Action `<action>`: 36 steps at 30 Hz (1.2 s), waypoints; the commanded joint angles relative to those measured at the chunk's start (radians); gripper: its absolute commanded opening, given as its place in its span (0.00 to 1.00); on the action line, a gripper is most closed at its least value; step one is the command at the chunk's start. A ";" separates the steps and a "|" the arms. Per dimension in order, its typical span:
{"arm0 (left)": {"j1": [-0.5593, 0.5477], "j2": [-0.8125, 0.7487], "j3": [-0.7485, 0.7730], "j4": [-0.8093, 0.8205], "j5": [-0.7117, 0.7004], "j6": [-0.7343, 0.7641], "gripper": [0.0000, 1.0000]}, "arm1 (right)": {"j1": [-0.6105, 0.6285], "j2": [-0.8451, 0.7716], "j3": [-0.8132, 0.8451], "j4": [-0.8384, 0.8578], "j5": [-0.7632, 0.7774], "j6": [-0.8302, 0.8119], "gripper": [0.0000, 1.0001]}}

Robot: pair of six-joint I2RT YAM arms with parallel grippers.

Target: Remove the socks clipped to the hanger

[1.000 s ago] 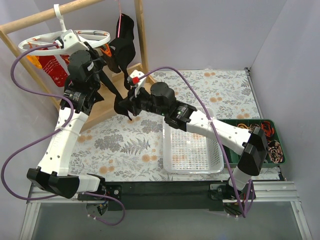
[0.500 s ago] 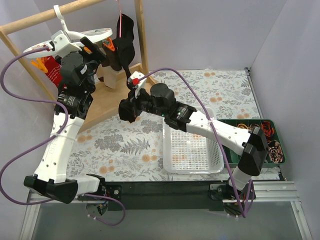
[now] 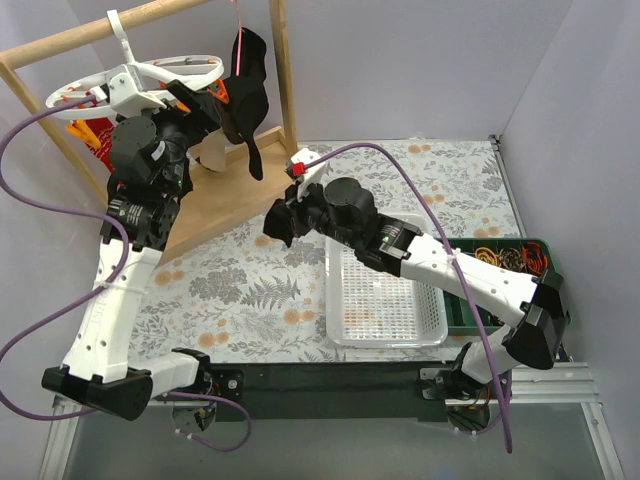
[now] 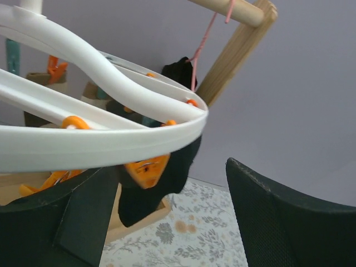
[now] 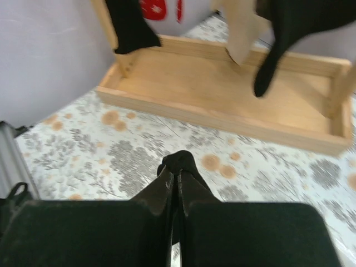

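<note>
On the far left, a red sock (image 3: 88, 132) with white marks hangs under the white plastic ring hanger (image 3: 130, 82). Our left claw (image 4: 169, 178) is wide open, and the hanger's rim sits just above the gap between its two fingers. An orange clip (image 4: 146, 169) there holds a dark sock (image 4: 177, 167). A tan sock (image 3: 213, 155) hangs next. Further right, our right claw (image 5: 176, 177) is squeezed tight on a small black sock (image 5: 179, 158), high over the flowery table cloth (image 5: 111, 150), well apart from the hanger.
</note>
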 commanded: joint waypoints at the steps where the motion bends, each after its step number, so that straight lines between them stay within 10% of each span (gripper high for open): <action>1: 0.006 -0.080 -0.029 -0.017 0.168 -0.054 0.75 | -0.040 -0.073 -0.041 -0.138 0.210 -0.023 0.01; 23: 0.008 -0.173 0.025 -0.063 0.452 -0.090 0.75 | -0.206 -0.301 -0.427 -0.510 0.132 0.214 0.09; 36: 0.008 -0.203 0.148 -0.107 0.405 -0.021 0.75 | -0.135 -0.239 -0.222 -0.588 0.159 0.146 0.75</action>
